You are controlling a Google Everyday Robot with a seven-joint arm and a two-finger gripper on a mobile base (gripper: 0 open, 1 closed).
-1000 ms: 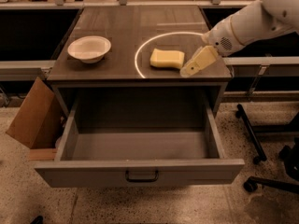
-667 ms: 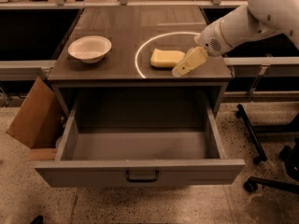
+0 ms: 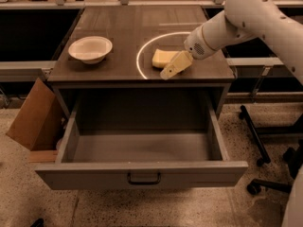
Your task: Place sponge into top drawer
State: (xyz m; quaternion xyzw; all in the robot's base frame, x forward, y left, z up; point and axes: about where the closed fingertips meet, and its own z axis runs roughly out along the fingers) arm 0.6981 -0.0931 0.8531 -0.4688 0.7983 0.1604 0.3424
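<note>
The pale yellow sponge [image 3: 162, 57] lies on the dark cabinet top, inside a thin white ring mark. My gripper [image 3: 171, 68] hangs just in front of and to the right of the sponge, its pale fingers pointing down-left and partly covering the sponge's front right corner. The top drawer [image 3: 142, 173] is pulled wide open below, a shallow grey box with a dark pull handle [image 3: 144, 178] at the centre of its front panel. Nothing lies inside it.
A round white bowl [image 3: 90, 49] sits on the left of the cabinet top [image 3: 118, 27]. A brown cardboard box [image 3: 34, 117] leans at the cabinet's left side. Black chair legs with casters [image 3: 258, 141] stand on the floor at right.
My gripper and arm have moved left and slightly forward, from the sponge's right side to its front right corner. The sponge, bowl and drawer have not moved.
</note>
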